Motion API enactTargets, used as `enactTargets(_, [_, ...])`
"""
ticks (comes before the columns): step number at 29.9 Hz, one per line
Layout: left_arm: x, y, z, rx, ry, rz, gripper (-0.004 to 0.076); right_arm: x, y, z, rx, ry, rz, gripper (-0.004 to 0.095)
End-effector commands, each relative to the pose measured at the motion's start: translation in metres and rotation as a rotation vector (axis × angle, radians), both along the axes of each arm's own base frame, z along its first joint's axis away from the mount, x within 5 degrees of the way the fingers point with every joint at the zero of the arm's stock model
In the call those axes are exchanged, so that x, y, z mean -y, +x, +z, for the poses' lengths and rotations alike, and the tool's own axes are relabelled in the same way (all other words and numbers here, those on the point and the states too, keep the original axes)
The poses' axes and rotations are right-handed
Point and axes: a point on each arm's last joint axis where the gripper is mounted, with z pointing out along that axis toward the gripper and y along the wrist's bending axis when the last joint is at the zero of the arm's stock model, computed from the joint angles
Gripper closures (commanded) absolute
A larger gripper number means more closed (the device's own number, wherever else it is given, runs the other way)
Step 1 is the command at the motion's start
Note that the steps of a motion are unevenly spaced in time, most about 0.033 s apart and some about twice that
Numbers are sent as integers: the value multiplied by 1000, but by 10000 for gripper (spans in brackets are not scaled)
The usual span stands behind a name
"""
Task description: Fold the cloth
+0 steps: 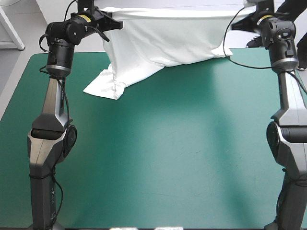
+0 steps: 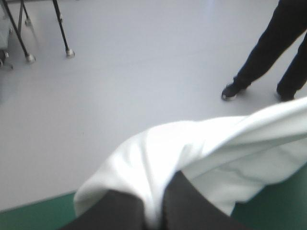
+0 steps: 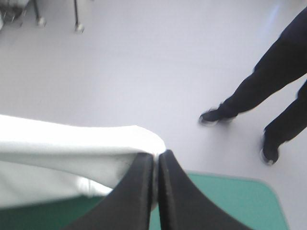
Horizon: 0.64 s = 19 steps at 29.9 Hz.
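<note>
The white T-shirt (image 1: 165,40) hangs stretched between both raised arms above the table's far edge. Its lower left part trails down onto the teal-green cover, ending in a crumpled corner (image 1: 104,87). My left gripper (image 1: 116,23) is shut on the T-shirt at the upper left corner; in the left wrist view the T-shirt (image 2: 201,158) bulges over and between the black fingers (image 2: 192,206). At the upper right corner my right gripper (image 1: 243,20) is shut on the T-shirt (image 3: 72,143), whose edge is pinched at the tips of the fingers (image 3: 144,187).
The teal-green table (image 1: 168,158) stretches wide in front of the hanging T-shirt. Its far edge (image 3: 230,178) lies just under both grippers.
</note>
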Motion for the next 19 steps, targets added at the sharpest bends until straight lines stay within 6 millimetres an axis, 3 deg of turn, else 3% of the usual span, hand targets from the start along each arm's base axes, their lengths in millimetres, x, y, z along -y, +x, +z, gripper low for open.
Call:
enactTargets(1, [-22,-25,33,16,1,65,733,7,-25,21,-42,-80,47,921])
enactTargets(11, [-4,-28,-30,-467,-42,-116,733,-4,-53,-17,-383,-95,180,921])
enactTargets(14, [3,-35,-29,-503,-101,-177,733,-3,-63,-32,-446,-115,199,921])
enactTargets(19, [3,-52,-47,-638,-101,-174,733,-1,-77,-58,-547,-85,203,921])
